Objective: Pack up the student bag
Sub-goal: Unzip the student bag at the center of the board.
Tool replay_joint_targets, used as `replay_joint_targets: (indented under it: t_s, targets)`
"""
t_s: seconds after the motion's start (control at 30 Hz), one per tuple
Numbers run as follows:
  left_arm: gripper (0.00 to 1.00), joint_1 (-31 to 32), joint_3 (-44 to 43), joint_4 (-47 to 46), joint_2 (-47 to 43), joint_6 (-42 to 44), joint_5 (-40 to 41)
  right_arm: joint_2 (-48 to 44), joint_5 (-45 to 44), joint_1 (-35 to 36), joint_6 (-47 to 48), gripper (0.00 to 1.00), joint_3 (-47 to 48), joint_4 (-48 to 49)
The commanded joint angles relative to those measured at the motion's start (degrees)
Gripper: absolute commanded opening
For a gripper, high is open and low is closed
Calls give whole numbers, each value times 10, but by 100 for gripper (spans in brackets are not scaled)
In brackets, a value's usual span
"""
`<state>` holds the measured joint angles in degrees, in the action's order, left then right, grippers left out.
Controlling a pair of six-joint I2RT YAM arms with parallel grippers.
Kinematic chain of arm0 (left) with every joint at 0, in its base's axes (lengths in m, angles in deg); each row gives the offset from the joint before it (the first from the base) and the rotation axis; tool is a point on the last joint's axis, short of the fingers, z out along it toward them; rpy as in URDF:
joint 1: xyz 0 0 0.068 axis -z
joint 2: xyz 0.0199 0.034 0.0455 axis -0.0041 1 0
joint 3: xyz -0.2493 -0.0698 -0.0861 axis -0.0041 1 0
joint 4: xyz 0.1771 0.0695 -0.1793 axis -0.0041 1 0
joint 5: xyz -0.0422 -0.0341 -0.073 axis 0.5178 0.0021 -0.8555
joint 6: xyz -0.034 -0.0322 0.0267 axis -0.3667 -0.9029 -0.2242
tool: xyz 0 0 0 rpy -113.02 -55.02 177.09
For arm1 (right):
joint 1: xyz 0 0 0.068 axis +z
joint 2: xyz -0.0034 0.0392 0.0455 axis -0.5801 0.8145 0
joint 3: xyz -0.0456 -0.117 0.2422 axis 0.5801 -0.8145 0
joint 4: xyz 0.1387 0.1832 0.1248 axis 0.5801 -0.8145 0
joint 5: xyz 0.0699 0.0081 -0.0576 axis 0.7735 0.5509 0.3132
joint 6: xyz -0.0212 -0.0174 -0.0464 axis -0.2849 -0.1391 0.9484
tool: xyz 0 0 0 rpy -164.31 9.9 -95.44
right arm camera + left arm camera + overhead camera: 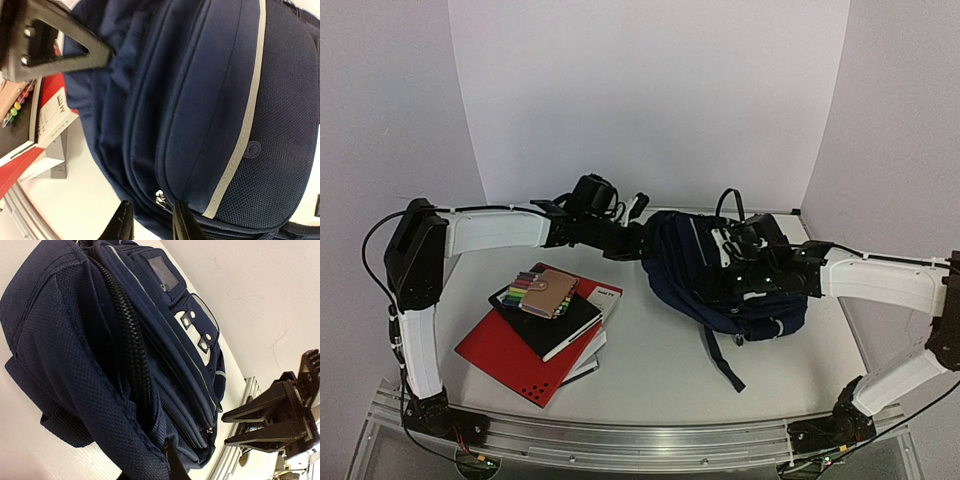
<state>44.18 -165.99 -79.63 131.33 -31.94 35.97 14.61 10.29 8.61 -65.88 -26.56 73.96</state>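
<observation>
The student bag [720, 275], dark navy with thin white stripes and white buckles, lies on the table at centre right. My left gripper [638, 243] is at the bag's left end. In the left wrist view it [147, 470] is shut on a fold of the bag's fabric beside the black main zipper [131, 347]. My right gripper [738, 268] rests over the bag's front. In the right wrist view it [152, 225] is open, its tips either side of a small metal zipper pull [160, 198]. The bag's zippers look closed.
To the left of the bag is a stack: a red book [510, 360], a white book [590, 350], a black notebook [560, 325], and on top a pink case [550, 293] with coloured pens [523, 287]. A black bag strap [723, 362] trails toward the near edge.
</observation>
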Motion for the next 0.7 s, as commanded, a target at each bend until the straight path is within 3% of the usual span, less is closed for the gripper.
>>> replay_joint_targets:
  t_s: [0.0,0.17,0.5,0.67]
  targets:
    - [0,2,-4,-27,-69,53,-24,-40,33,2,7,24,-10,-2]
    - [0,2,-8,-22,-74,51,-29,-37,32,2,-3,17,-23,3]
    - [0,2,-16,-10,-82,36,-6,-49,58,3,-29,16,-45,24]
    - [0,1,-21,-3,-83,25,-12,-47,16,2,-32,16,-60,26]
